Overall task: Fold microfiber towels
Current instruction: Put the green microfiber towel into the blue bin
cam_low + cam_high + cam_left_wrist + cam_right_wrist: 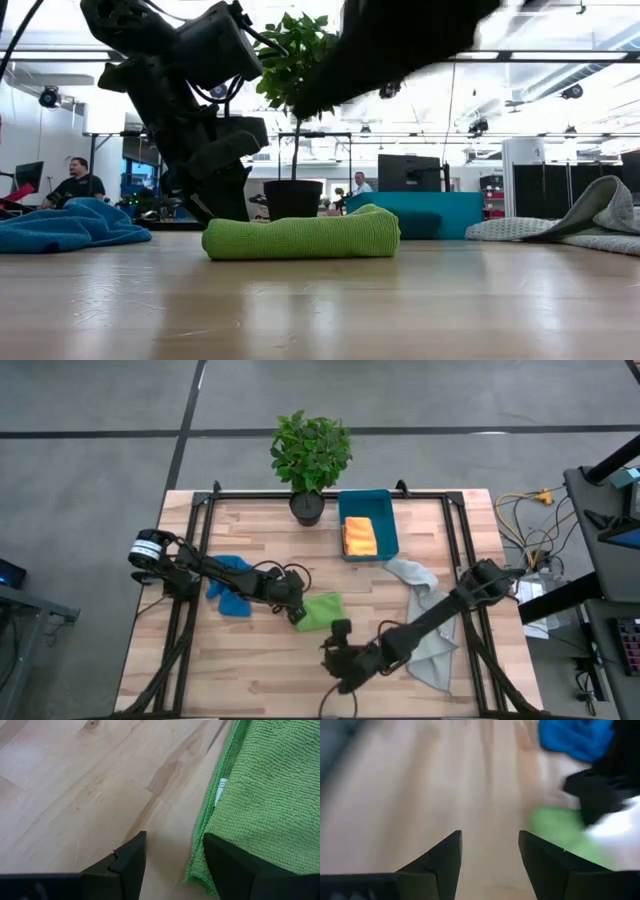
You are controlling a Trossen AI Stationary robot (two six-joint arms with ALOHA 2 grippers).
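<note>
A lime green towel (323, 610) lies folded on the wooden table; in the low view it (300, 234) is a flat, thick bundle. My left gripper (170, 865) is open at the towel's left edge, slanting down: one finger is over bare wood, the other over the towel's edge. My right gripper (490, 865) is open over bare table, near the front edge (333, 652). A blue towel (232, 590) lies crumpled on the left, under the left arm. A pale grey towel (428, 622) lies spread on the right, under the right arm. An orange towel (359, 536) lies in the teal bin (386, 520). My left gripper comes at the green towel's left edge (202, 865) from above and from the table's left, slanting down. One finger (235, 870) stands over that edge, and I cannot tell whether it touches the cloth. The towel lies flat on the table.
A potted plant (310, 455) stands at the far edge, left of the bin. Black frame rails (200, 550) run along the table's left and right sides. Bare wood shows in front of the green towel (320, 310). People sit in the room beyond (75, 182).
</note>
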